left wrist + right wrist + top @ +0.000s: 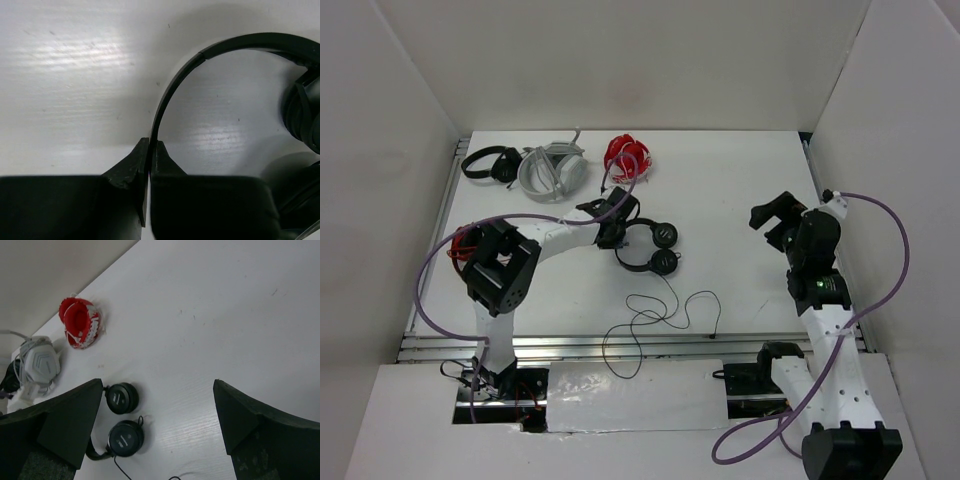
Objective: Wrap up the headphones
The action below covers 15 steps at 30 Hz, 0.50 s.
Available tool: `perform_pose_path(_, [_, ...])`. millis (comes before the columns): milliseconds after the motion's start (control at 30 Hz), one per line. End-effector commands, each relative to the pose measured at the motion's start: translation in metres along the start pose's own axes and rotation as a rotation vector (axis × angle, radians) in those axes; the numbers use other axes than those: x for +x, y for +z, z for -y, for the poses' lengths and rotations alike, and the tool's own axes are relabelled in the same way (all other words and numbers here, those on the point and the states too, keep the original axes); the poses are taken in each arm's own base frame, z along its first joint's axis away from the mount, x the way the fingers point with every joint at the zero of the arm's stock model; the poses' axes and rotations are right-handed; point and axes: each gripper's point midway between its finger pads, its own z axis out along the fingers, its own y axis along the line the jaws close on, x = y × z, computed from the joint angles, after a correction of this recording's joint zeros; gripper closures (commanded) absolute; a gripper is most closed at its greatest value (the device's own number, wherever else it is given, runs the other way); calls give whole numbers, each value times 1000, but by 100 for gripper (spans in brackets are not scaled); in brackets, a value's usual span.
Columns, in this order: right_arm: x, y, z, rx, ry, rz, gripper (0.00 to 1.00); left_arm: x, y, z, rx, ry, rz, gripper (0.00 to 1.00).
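The small black headphones [655, 248] lie mid-table, their two round earcups to the right. The thin black cable [655, 318] trails in loops toward the near edge. My left gripper [617, 222] is shut on the thin headband [172, 82], pinched between both fingertips in the left wrist view, with an earcup [302, 115] at the right edge. My right gripper [772, 215] is open and empty, well to the right of the headphones. In the right wrist view the two earcups [123, 417] show beside its left finger.
Larger grey-white headphones [552, 170] and another black pair [488, 163] lie at the back left. A red and white object [626, 157] sits behind the left gripper. White walls enclose the table on three sides.
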Motion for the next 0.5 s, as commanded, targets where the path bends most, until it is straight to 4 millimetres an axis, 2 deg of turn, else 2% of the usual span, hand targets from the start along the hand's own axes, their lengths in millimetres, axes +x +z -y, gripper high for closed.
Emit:
perform_pose_path(0, [-6, -5, -25, -146, -69, 27, 0, -64, -37, 3, -40, -11, 194, 100])
perform_pose_path(100, [4, -12, -47, -275, -150, 4, 0, -122, -90, 2, -53, -56, 377, 100])
perform_pose_path(200, [19, -19, -76, -404, -221, -38, 0, -167, -140, -4, -53, -97, 504, 100])
perform_pose_path(233, [22, -19, -82, -431, -245, -43, 0, -181, -155, -13, -49, -125, 534, 100])
perform_pose_path(333, [39, -22, -108, -537, -316, -78, 0, -212, -193, -20, -8, -169, 612, 100])
perform_pose_path(400, [56, -24, -125, -612, -350, -102, 0, -236, -227, -22, 58, -179, 735, 100])
perform_pose_path(467, [64, -20, -141, -667, -370, -91, 0, -249, -261, -26, 106, -198, 826, 100])
